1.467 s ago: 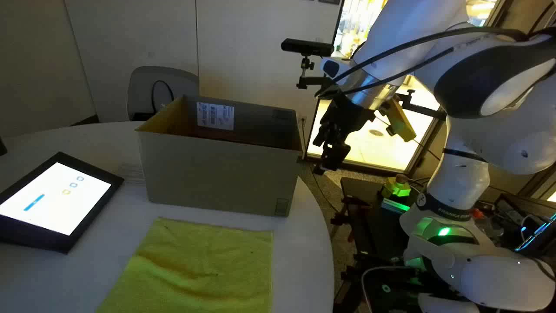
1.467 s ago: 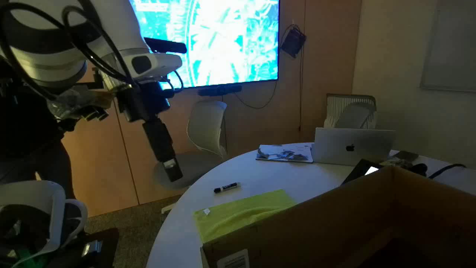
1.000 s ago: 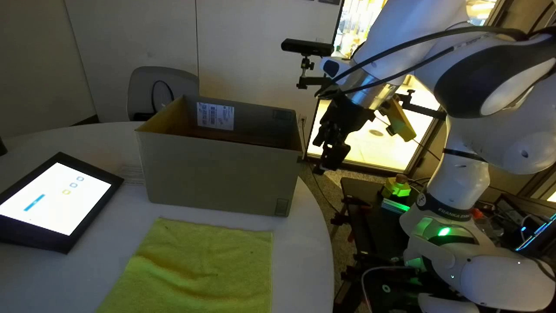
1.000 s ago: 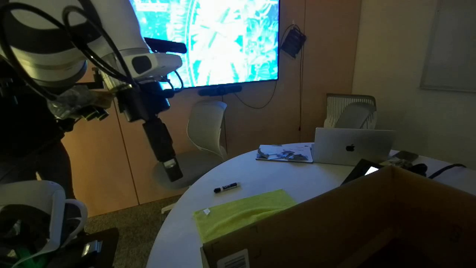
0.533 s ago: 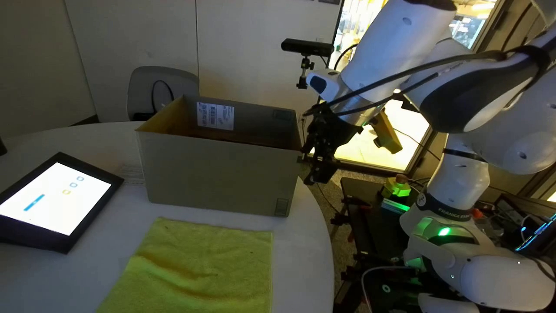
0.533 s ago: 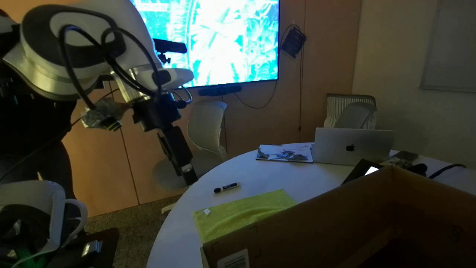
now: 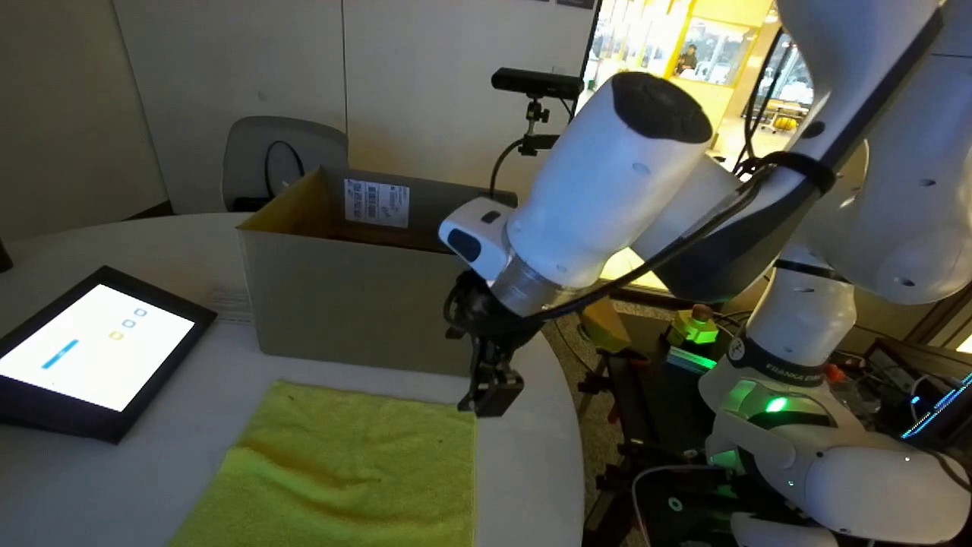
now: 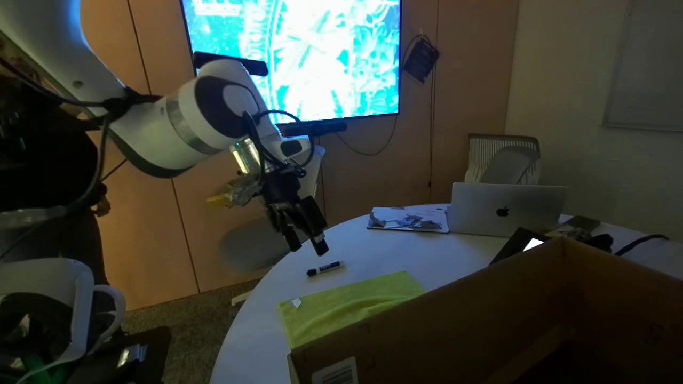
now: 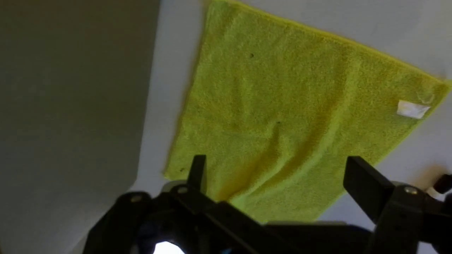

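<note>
My gripper (image 9: 275, 173) is open and empty, its two black fingers (image 9: 367, 187) wide apart in the wrist view. It hangs above the table near the yellow cloth (image 9: 282, 106), which lies spread with a few folds and a small white tag (image 9: 412, 109). The gripper also shows in both exterior views (image 7: 490, 403) (image 8: 308, 248), apart from the cloth (image 7: 357, 463). A black and white marker (image 8: 326, 268) lies on the table beside the cloth, below the gripper; its black end (image 9: 443, 183) shows at the wrist view's right edge.
An open cardboard box (image 7: 349, 304) stands on the round white table (image 7: 531, 471), close beside the arm; its wall (image 9: 70, 88) fills the wrist view's left. A lit tablet (image 7: 99, 349), a laptop (image 8: 507, 210) and a printed sheet or booklet (image 8: 410, 220) are also on the table.
The arm has swung from beyond the table's edge to over the table, lower and nearer the cloth and marker. The wrist has turned, so both fingers now show apart. The objects have not moved.
</note>
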Controlling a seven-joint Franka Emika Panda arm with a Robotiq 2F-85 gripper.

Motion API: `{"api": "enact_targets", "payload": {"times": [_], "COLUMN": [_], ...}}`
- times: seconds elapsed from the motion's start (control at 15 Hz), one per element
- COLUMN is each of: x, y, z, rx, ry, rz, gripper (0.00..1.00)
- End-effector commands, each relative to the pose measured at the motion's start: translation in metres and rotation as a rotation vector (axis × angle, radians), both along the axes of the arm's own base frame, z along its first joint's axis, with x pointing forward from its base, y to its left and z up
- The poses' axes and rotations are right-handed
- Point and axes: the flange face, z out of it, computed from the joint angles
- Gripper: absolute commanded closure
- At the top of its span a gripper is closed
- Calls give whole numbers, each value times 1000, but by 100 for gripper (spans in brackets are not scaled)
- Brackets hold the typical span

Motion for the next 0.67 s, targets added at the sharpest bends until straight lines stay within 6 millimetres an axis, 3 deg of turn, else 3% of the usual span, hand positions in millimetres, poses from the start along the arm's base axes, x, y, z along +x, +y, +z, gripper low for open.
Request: {"api": "enact_targets", "payload": {"times": [0.0,0.33,0.6], "x": [44,78,81], "y": [54,137,200], "z": [-28,-65,-79], "rx": [27,72,106], "ry": [7,38,55], "rz": [80,193,248], "gripper": [0,0,0]}}
